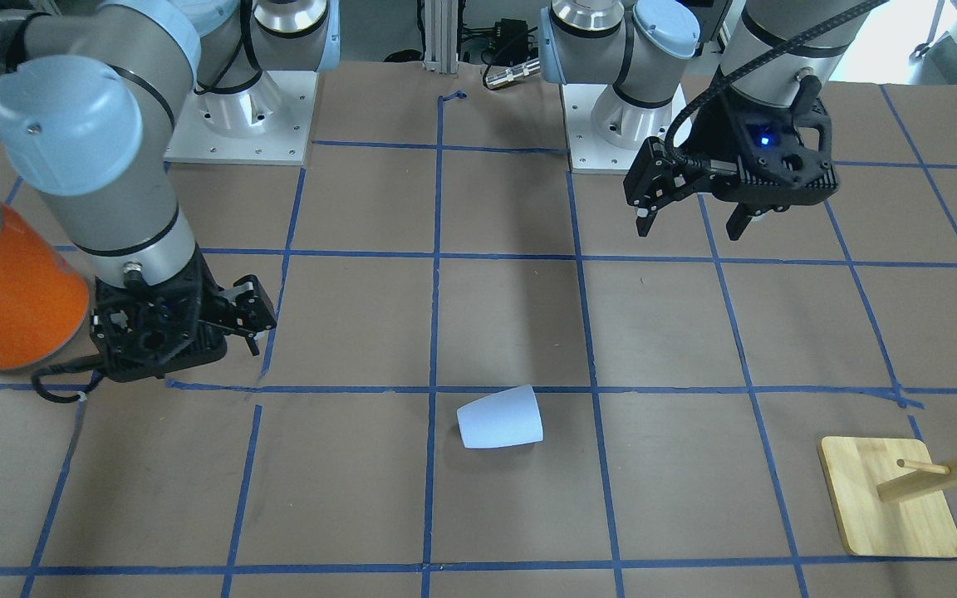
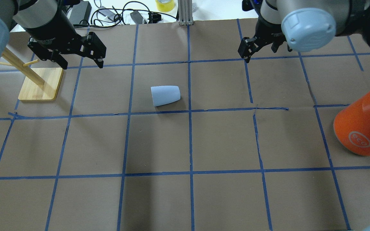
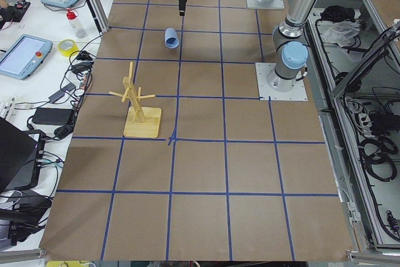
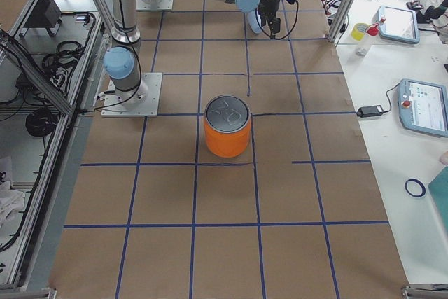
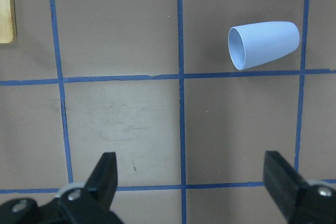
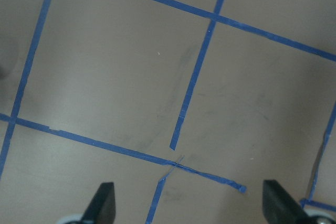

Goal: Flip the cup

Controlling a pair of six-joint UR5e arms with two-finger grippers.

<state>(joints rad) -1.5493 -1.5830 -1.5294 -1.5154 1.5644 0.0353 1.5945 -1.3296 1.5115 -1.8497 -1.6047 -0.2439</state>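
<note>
Overhead exterior: cup (image 2: 165, 95) lies on its side on the table (image 2: 223, 141), untouched | left gripper (image 2: 82, 63) spread, empty, nearer | right gripper (image 6: 190, 205) spread, empty | your progress: likely none; grasp and flip remain.

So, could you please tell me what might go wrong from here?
The cup lies on its side, so a touch from one finger could roll it away. Its tapered wall may slip from the open left end effector. That arm hangs close to the wooden rack and might clip its pegs.

1 cup (image 1: 500, 417), 1 can (image 1: 9, 291), 1 stand (image 1: 865, 511)
</note>
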